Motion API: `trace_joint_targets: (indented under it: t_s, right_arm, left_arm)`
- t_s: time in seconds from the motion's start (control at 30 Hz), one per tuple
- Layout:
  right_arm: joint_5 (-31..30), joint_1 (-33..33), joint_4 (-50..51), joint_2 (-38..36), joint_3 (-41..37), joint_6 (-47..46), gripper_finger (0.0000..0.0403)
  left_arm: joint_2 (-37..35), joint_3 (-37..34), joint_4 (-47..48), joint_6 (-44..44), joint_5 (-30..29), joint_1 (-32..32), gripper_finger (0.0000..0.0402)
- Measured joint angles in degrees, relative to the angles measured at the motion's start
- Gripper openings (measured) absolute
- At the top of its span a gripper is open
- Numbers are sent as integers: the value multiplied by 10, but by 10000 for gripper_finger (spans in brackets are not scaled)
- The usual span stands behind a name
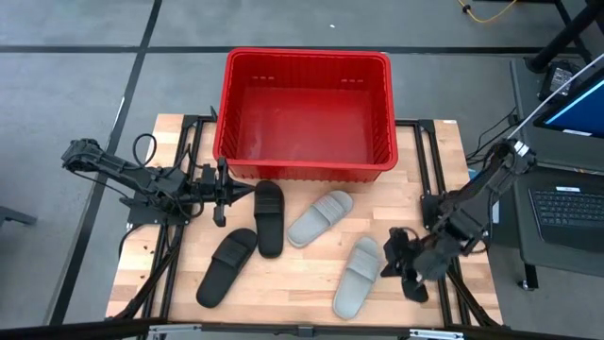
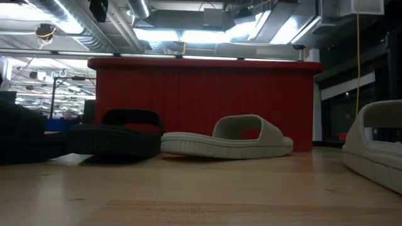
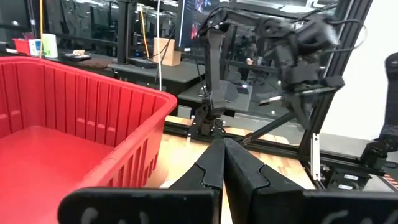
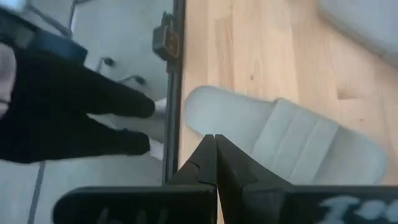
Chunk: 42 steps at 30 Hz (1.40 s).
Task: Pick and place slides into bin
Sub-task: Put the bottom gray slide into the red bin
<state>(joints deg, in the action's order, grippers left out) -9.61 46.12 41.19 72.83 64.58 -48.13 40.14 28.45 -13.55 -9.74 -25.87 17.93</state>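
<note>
Claws pressed fully closed (both empty): left claw (image 1: pixel 220 192) beside bin (image 1: pixel 304 59), right claw (image 1: pixel 412 272) beside grey slide (image 1: pixel 359 276).

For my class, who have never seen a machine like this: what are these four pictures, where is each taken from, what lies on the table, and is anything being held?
This is a robot with two dark jointed arms at a wooden table. Each arm ends in a two-fingered tool.

One picture looks straight down from above. One looks level across the tabletop. The other two come from small cameras on each arm's wrist.

At the table's far edge stands an empty red bin. In front of it lie four slides: two black slides and two grey slides.

The left tool sits beside the bin, near a black slide. The right tool sits next to a grey slide. In both wrist pictures the fingers are closed together on nothing, so nothing is held.
</note>
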Motion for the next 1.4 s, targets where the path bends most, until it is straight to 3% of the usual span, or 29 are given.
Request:
trace_joint_targets:
  t_s: [0.2, 0.6, 0.83, 1.03, 1.4]
  right_arm:
    - [-23, 7, 35, 104, 93, -69, 0]
    - [-32, -22, 34, 272, 223, -79, 25]
    - [-8, -39, 55, 298, 224, -140, 30]
    - [-8, -43, 146, 298, 224, -193, 41]
    - [-8, -42, 185, 297, 224, -201, 159]
  left_arm:
    - [0, 0, 1, 0, 3, 0, 3]
    - [0, 0, 15, 6, 5, 0, 5]
    - [0, 0, 16, 43, 45, 0, 4]
    - [0, 0, 15, 51, 55, 0, 5]
    - [0, 0, 13, 50, 55, 0, 5]
